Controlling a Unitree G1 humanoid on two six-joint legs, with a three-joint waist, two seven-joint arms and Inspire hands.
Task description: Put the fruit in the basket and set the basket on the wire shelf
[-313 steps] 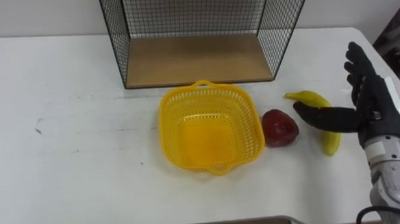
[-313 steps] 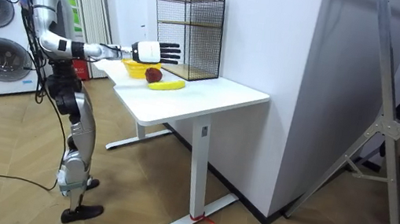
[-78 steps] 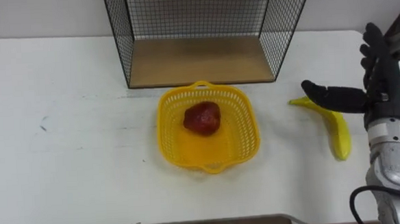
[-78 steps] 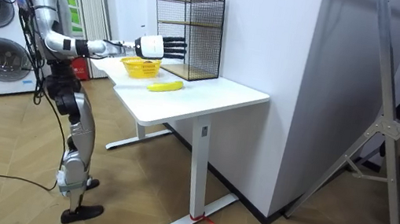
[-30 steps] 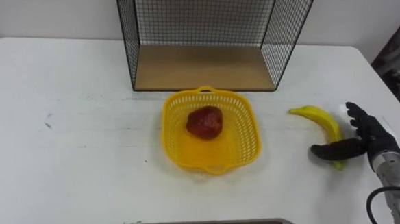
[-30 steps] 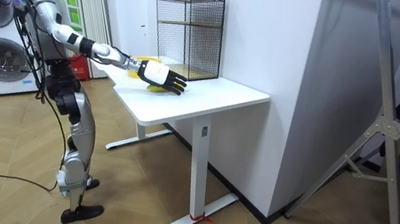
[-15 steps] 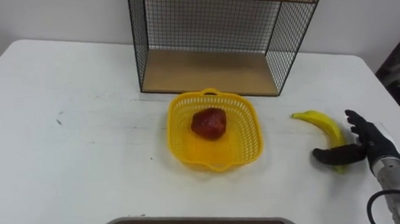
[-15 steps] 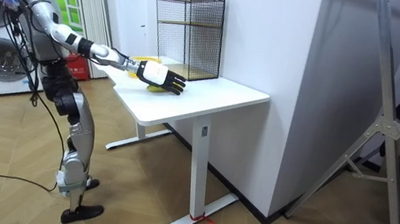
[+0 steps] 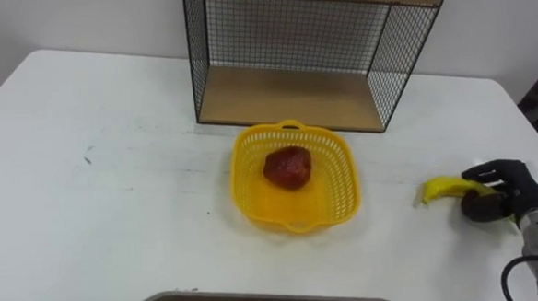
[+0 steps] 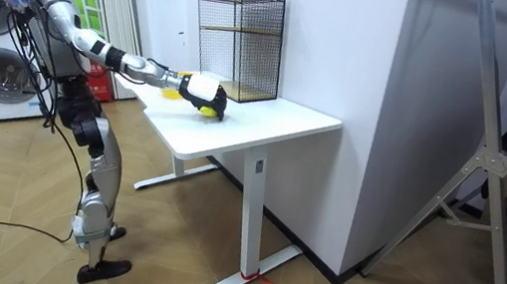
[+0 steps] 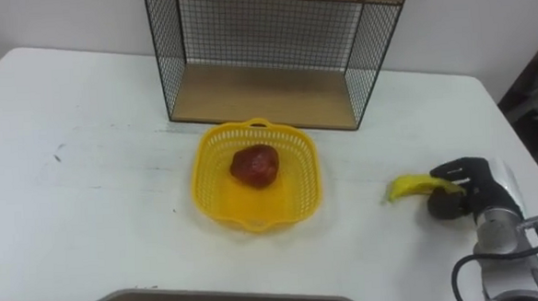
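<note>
The step in hand is judged to be the pickup of the second fruit. The right robot hand [image 9: 504, 192], low over the near right part of the desk [image 9: 87, 206], is curled round one end of the banana [image 9: 444, 189], and the free tip is left sticking out on the robot's left of the fingers. Whether the banana is lifted clear of the desk cannot be told. A lift is called for next, then a carry well to the left of the robot hand and a little farther off, where the yellow basket [image 9: 245, 190] stands, and a release over its open top so that the rim is not caught by the long fruit. One red fruit [image 9: 288, 167] is already held in the basket, near the far side of its floor, and room for the banana is left beside it. Farther off than the robot hand, and to its left, just behind the basket, the wire shelf [image 9: 194, 67] is seen, its lower wooden board [image 9: 289, 99] bare. The basket is yet to be set there.
</note>
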